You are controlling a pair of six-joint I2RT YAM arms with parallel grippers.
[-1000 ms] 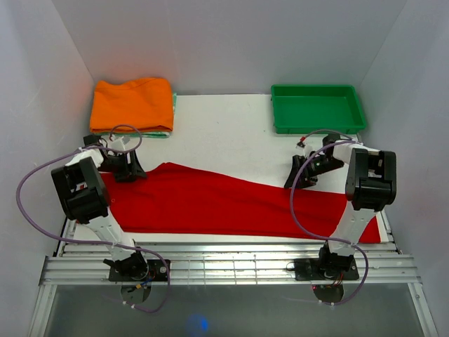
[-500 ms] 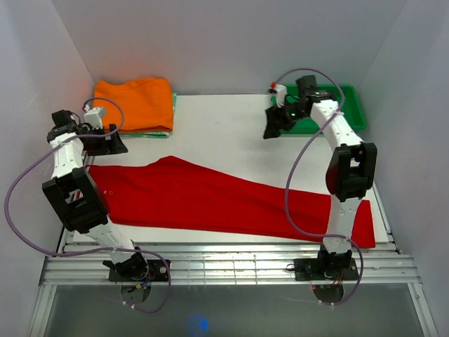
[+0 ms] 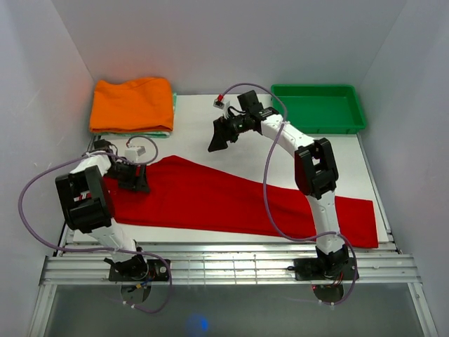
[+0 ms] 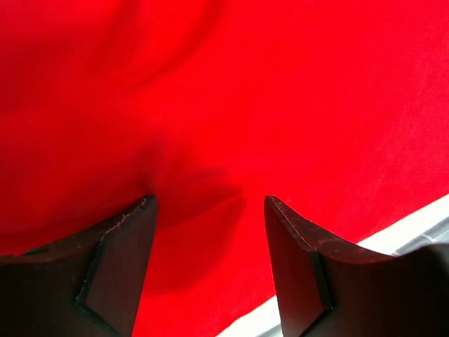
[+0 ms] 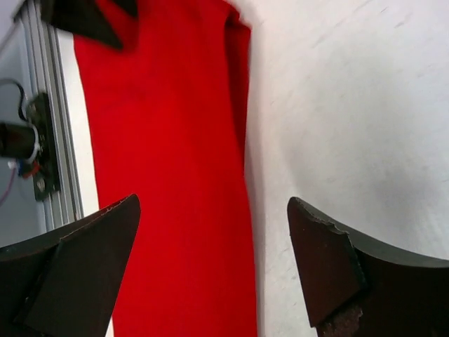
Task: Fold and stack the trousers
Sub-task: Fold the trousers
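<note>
I see the trousers (image 3: 231, 203) stretched flat across the near side of the table (image 3: 188, 121). My left gripper (image 3: 138, 177) sits over their left end, jaws spread with fabric beneath, nothing pinched. Farther out, my right gripper (image 3: 217, 142) hangs wide apart and empty over the tabletop, short of the orange garment (image 3: 132, 104) and the green tray (image 3: 319, 109).

A folded orange garment (image 3: 132, 104) lies at the far left corner of a white surface (image 3: 189, 126). A thin edge of green cloth (image 3: 173, 105) shows beneath it, along its right and near sides. At the far right corner sits a shallow green tray (image 3: 319, 109), rectangular, with nothing visible inside it. The garment and the tray are well apart, with bare white surface between them. Plain white walls (image 3: 231, 42) close in the left, back and right sides. Silver metal rails (image 3: 231, 263) run along the near edge.
</note>
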